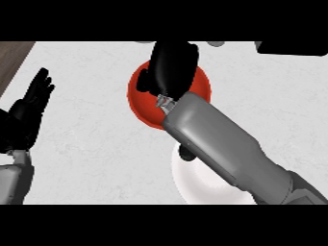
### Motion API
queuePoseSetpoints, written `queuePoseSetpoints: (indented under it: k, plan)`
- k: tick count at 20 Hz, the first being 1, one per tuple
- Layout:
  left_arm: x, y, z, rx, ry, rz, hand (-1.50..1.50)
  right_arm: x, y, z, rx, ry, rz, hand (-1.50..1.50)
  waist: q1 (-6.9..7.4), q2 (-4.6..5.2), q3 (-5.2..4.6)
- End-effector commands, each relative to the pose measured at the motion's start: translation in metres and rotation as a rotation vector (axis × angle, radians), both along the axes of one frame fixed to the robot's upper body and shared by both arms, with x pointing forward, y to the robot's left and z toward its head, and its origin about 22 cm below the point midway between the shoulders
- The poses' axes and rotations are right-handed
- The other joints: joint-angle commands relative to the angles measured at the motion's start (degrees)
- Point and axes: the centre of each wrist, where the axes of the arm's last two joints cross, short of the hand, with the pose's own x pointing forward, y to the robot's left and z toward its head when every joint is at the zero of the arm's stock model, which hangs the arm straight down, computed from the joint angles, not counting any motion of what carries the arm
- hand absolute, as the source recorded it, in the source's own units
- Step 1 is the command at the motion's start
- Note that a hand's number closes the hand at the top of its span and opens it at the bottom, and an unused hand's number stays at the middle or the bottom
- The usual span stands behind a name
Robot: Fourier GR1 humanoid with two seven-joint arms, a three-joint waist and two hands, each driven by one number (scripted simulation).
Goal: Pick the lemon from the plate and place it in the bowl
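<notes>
The right hand (170,67) hangs over the red bowl (139,103), back towards the camera; whether its fingers curl round anything cannot be told. The lemon is out of sight, perhaps hidden beneath that hand; the white plate (195,185) behind the forearm shows none. A lemon should be light, firm-skinned, rounded and apt to roll; best taken across its middle. The left hand (23,115) rests open, well off to the side.

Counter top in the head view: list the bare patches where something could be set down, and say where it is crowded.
Bare counter lies between the resting left robot hand and the red bowl. Another bare patch runs right of the bowl, above the right forearm. It is crowded in the middle: the right robot hand sits over the bowl, and the forearm covers much of the white plate.
</notes>
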Motion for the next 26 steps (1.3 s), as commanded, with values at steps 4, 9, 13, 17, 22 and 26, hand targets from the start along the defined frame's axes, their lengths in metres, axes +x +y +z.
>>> queuePoseSetpoints:
  k: [4, 9, 13, 17, 22, 26]
  plan:
    - [-0.010, 0.003, 0.000, 0.006, 0.002, 0.010, 0.00, 0.034, -0.027, -0.035, 0.159, -0.021, -0.143, 1.50, -0.86, 0.11, 0.06]
    - [-0.011, -0.010, 0.001, -0.012, -0.010, 0.022, 0.00, 0.046, -0.047, -0.074, 0.172, -0.025, -0.153, 1.50, -0.71, 0.17, 0.06]
    - [-0.002, 0.000, 0.007, 0.011, -0.010, 0.029, 0.00, 0.053, -0.072, -0.102, 0.146, 0.326, -0.282, 1.50, -1.95, 0.10, 0.07]
    - [-0.007, 0.003, -0.007, -0.005, 0.000, 0.026, 0.00, 0.060, -0.084, -0.109, 0.270, 0.343, -0.237, -1.50, -1.44, 0.16, 0.06]
    - [-0.018, 0.008, -0.016, 0.016, 0.000, 0.044, 0.00, 0.056, -0.096, -0.114, 0.398, 0.240, -0.092, -1.50, -2.09, -0.15, 0.08]
    - [-0.015, 0.010, -0.006, -0.002, 0.003, 0.045, 0.00, 0.054, -0.110, -0.098, 0.660, -0.038, -0.120, -1.50, -2.23, -0.14, 0.22]
